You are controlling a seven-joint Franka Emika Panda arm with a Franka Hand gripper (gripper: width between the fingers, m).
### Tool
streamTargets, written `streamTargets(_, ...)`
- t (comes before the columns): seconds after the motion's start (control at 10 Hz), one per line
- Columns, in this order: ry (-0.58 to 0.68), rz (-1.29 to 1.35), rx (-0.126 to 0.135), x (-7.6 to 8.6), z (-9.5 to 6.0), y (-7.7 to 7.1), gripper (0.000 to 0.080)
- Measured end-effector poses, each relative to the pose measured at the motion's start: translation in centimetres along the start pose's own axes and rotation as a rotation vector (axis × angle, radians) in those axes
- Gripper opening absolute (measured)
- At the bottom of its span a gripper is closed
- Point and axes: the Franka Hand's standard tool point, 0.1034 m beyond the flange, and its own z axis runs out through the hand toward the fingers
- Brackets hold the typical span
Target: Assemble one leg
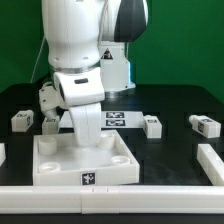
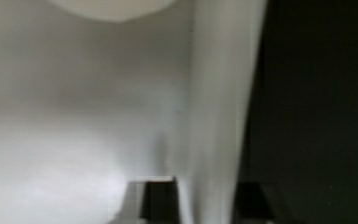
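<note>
A small white plastic block-shaped leg (image 1: 152, 125) is laid flat, its long axis roughly crosswise, apart from the white two-finger gripper (image 1: 88, 143) on the exterior view's right. The gripper is lowered onto a large white rimmed tray (image 1: 122, 163). It is slightly open and closing.

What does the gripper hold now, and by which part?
It is closing on the white tray, by its rim: the gripper sits low over the tray, its jaws on either side of the rim in the blurred wrist view.

Black bench (image 1: 170, 150), green backdrop (image 1: 180, 40), white arm (image 1: 75, 40), white tray (image 1: 55, 172) with a black-and-white tag on its front rim, white leg (image 1: 152, 125) and white marker board (image 1: 118, 120) both with black square tags.
</note>
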Motion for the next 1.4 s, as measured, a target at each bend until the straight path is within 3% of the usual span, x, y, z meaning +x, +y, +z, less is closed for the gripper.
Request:
streamTargets(0.1, -0.001, 0.0, -0.001, 0.0, 0.0, 0.0, 0.0071)
streamTargets(0.7, -0.001, 0.0, -0.004, 0.1, -0.1, 0.1, 0.0071)
streamTargets(0.8, -0.002, 0.054, -0.022, 1.1, 0.0, 0.4, 0.0072)
streamTargets(1.0, 0.003, 0.145, -0.026, 4.2, 0.0, 1.5, 0.0072)
streamTargets(1.4, 0.009, 0.23, -0.055, 9.5, -0.4, 6.1, 0.0072)
